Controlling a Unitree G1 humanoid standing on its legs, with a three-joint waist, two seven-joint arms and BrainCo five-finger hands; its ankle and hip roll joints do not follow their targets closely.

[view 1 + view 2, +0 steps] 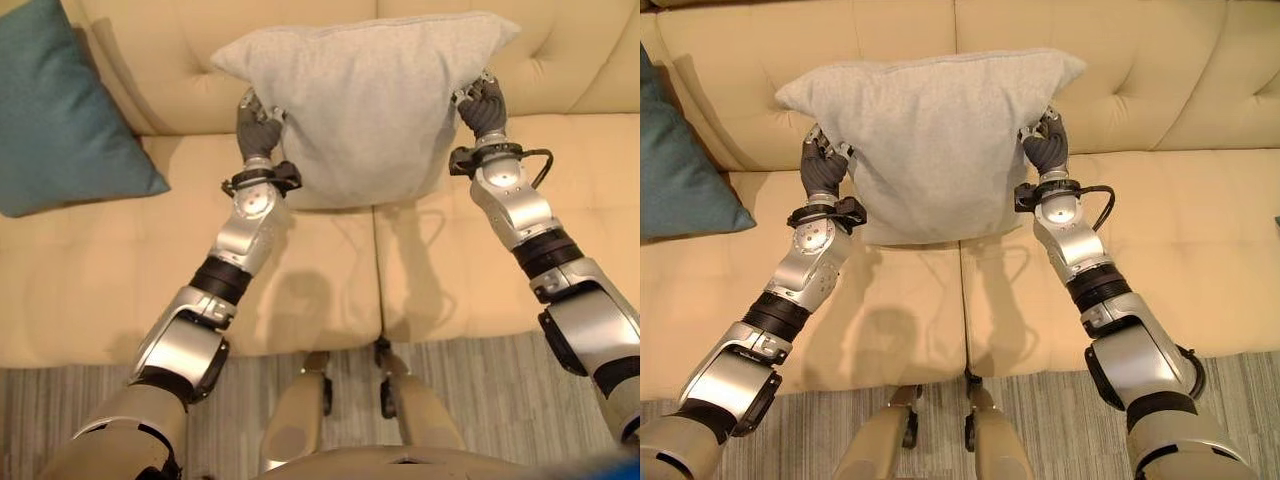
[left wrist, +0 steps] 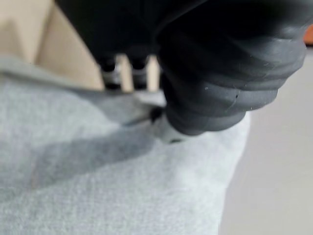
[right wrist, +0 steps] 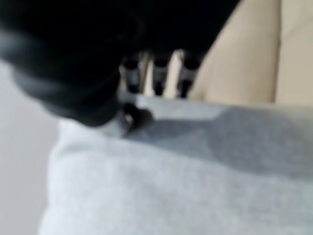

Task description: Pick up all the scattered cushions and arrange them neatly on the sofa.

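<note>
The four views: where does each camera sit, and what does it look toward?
Left eye view: on the head, looking down at both hands, left hand and right hand, gripping the grey cushion over the sofa.
Right eye view: same scene, slightly shifted.
Left wrist view: on the left wrist, along its fingers onto the cushion.
Right wrist view: likewise, right wrist.
All share the cushion.

Both arms extended forward, roughly parallel, wrists raised. Left hand (image 1: 258, 125) clamped on the left edge of the grey cushion (image 1: 365, 100), fingers curled behind the fabric, thumb pressing the near face. Right hand (image 1: 484, 105) gripping the opposite edge likewise, fingers (image 3: 159, 73) over the far side, thumb on the near side. Cushion between the two hands.
</note>
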